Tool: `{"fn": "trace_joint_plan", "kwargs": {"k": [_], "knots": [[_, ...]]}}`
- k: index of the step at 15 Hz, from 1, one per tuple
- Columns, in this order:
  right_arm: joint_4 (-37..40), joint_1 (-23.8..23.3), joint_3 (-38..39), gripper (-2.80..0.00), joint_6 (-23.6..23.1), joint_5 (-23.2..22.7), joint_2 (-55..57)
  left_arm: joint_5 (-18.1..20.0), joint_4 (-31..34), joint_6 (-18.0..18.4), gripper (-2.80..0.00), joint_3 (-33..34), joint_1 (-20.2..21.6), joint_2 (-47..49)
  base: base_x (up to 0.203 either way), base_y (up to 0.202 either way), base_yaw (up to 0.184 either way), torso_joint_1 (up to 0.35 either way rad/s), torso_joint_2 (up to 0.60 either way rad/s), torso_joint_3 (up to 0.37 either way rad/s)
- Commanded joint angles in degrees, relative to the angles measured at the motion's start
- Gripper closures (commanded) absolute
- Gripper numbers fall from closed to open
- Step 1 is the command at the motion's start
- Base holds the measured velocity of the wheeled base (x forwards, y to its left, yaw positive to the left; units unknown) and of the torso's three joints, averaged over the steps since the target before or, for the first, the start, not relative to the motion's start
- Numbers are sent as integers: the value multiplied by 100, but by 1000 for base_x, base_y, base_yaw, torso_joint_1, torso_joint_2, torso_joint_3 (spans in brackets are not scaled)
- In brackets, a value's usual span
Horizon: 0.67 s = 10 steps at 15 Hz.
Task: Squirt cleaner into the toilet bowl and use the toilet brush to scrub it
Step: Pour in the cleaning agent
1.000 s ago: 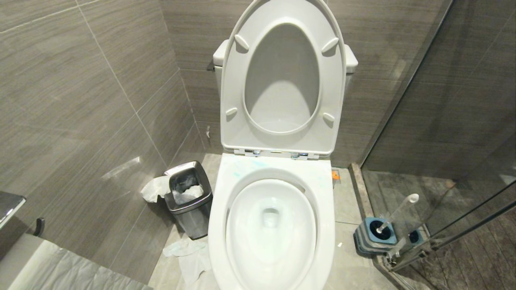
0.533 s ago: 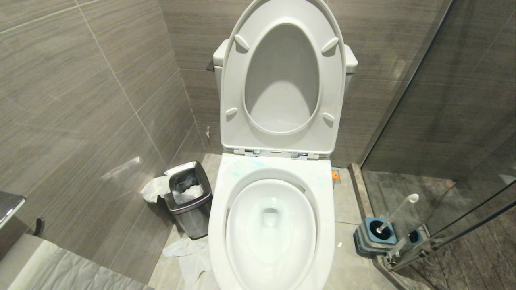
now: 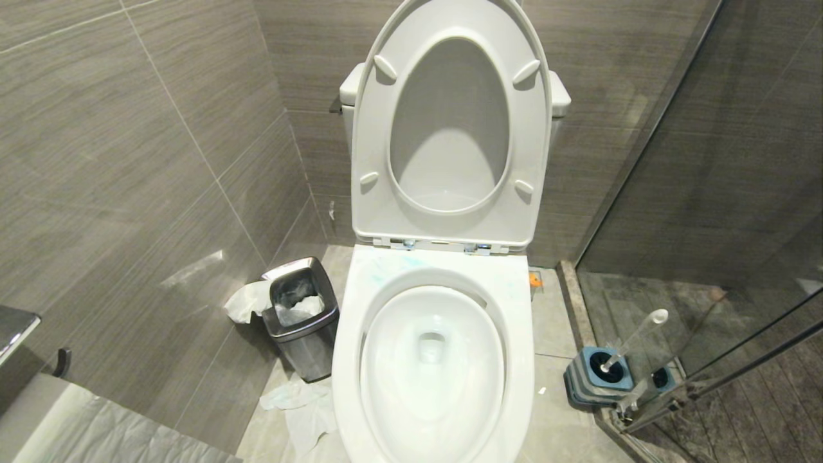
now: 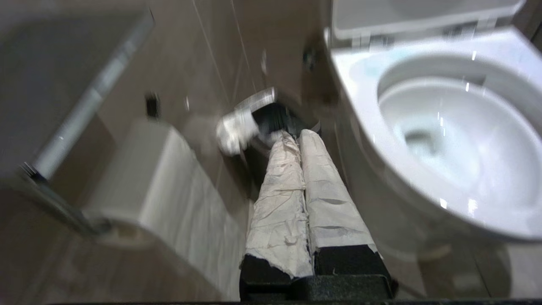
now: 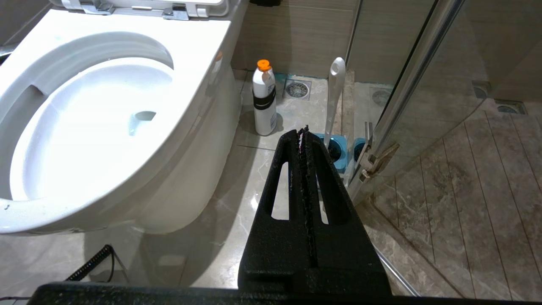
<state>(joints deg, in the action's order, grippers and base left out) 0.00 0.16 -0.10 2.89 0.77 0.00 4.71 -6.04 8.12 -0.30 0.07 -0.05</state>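
Toilet bowl [image 3: 432, 360] lid up, turquoise cleaner [image 3: 386, 270] smeared on rim; toilet brush [image 3: 633, 339] parked in holder [image 3: 601, 376] by the glass door, likely done; left gripper [image 4: 296, 137] and right gripper [image 5: 304, 131] both closed, empty, low beside bowl.

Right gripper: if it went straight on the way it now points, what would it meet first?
Probably the toilet brush in its blue holder, just past the shut right gripper; depth is unclear, and the white bottle stands off to the side.
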Motion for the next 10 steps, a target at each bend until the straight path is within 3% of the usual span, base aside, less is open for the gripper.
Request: {"fn": "trace_joint_plan", "kwargs": {"k": [1,7,10], "knots": [[0,2,1,0,1,2,0,-58,340,-14,0,48,1,14,0,0,0,0,0,0],[0,2,1,0,1,2,0,-128,805,-41,0,4,-40,149,0,0,0,0,0,0],[0,2,1,0,1,2,0,-231,793,-348,0,4,-42,217,0,0,0,0,0,0]]}}
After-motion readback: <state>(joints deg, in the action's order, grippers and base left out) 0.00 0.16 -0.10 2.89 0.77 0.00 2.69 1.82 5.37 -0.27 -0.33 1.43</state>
